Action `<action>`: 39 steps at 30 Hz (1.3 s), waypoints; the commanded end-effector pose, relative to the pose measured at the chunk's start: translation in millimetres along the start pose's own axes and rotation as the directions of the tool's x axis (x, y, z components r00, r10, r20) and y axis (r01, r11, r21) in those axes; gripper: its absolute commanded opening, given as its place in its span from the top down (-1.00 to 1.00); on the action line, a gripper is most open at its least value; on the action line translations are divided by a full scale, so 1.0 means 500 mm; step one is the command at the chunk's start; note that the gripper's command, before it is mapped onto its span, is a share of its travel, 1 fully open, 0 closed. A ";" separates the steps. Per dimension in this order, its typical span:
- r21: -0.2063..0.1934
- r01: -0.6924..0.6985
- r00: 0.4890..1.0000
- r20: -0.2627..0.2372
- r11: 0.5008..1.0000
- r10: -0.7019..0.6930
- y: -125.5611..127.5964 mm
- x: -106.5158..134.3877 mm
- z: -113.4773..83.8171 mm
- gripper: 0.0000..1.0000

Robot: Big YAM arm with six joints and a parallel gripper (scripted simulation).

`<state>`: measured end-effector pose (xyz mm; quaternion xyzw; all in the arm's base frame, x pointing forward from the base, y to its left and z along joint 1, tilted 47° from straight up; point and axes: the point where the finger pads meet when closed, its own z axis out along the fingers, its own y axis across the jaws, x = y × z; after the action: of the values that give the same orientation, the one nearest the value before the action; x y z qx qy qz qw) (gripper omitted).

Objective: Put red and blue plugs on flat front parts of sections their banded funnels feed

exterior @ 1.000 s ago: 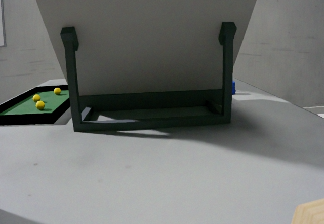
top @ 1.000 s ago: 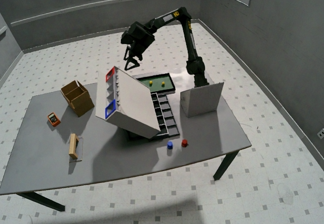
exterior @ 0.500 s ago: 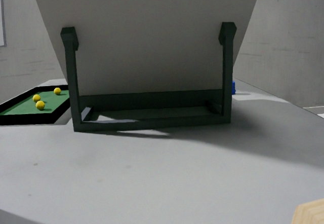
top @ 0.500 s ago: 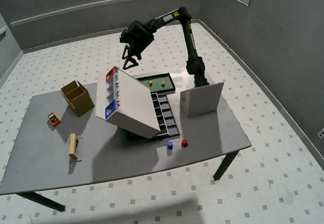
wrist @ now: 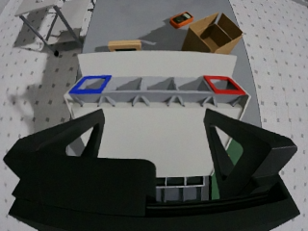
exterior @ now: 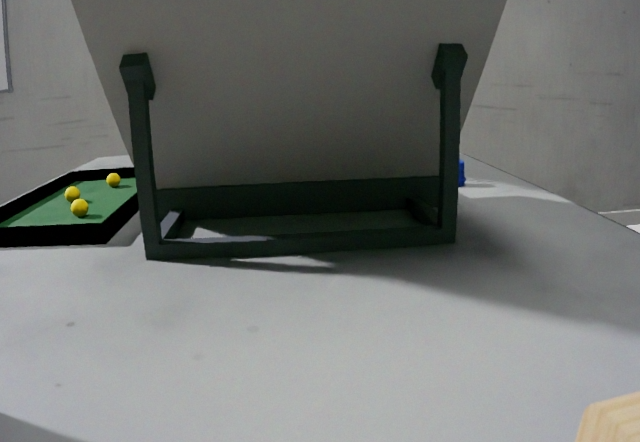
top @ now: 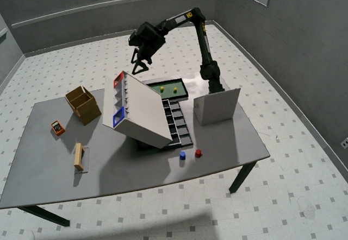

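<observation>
My gripper (top: 139,63) (wrist: 154,114) is open and empty. It hangs in the air above the top of the white sloped cover (top: 145,108) (wrist: 154,138) (exterior: 289,65), midway between the red-banded and blue-banded funnels. These funnels are at the two ends of the funnel row. Yellow marbles (top: 161,88) (top: 175,89) (exterior: 79,207) lie in the green tray (top: 168,94) (exterior: 41,215). The dark sections (top: 179,122) run along the cover's foot. The red plug (top: 198,153) and blue plug (top: 182,155) (exterior: 460,172) stand on the table in front of them.
A white upright board (top: 217,105) stands right of the sections by the arm's base. An open cardboard box (top: 82,104) (wrist: 214,33), an orange meter (top: 57,127) (wrist: 181,21) and a wooden block (top: 79,156) (wrist: 125,45) lie on the table's left half.
</observation>
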<state>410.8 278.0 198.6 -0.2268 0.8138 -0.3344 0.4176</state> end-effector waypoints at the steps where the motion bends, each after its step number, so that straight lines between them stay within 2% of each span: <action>1: -0.002 -0.043 0.999 0.033 0.999 0.043 -0.017 -0.038 -0.014 -1.00; 20: -0.001 -0.042 0.999 0.032 0.999 0.042 -0.020 -0.038 -0.013 -1.00; 26: 0.004 -0.026 1.000 0.009 1.000 0.026 -0.031 -0.010 0.004 -1.00; 29: 0.005 -0.037 0.999 0.015 0.999 0.037 -0.039 -0.022 0.002 -1.00; 39: 0.002 -0.028 1.000 0.014 1.000 0.028 -0.028 -0.020 0.001 -1.00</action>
<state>412.0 273.4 206.3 -0.2262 0.8131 -0.3343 0.4195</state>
